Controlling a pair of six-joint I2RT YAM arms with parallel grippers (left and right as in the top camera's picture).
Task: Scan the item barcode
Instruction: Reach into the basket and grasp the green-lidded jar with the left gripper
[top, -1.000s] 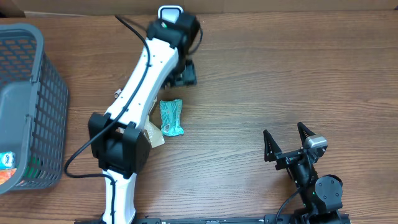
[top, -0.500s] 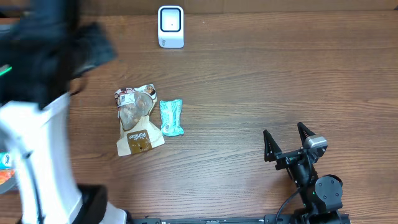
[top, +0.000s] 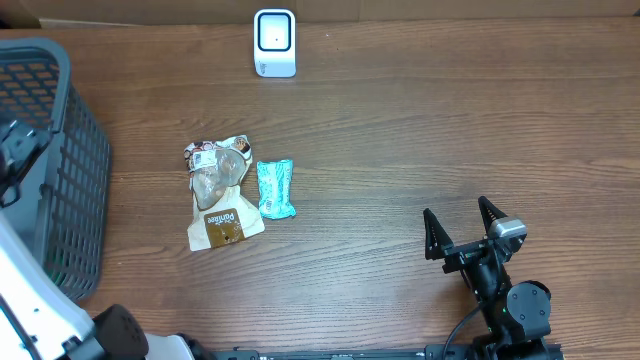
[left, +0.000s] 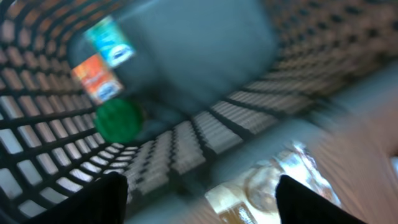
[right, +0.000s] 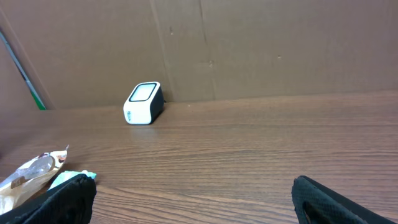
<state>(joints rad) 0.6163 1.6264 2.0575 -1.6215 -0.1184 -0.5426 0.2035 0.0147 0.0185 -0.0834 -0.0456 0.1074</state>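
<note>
The left fingers (left: 112, 198) stand apart and empty over the grey basket (top: 85, 150). Inside it lies an orange packet (left: 96, 81), probably the item to scan. A grasp leaving its barcode exposed would suit the white scanner (top: 274, 42). The right fingers (top: 433, 238) rest apart. A brown bag (top: 220, 195) and teal packet (top: 275, 188) lie on the worktop (top: 400, 130).

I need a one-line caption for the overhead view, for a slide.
Scanner at the table's far edge, brown bag and teal packet mid-table, basket at left, right gripper open.

Dark wood table (top: 400, 130); brown cardboard wall (right: 249, 43) behind
</note>
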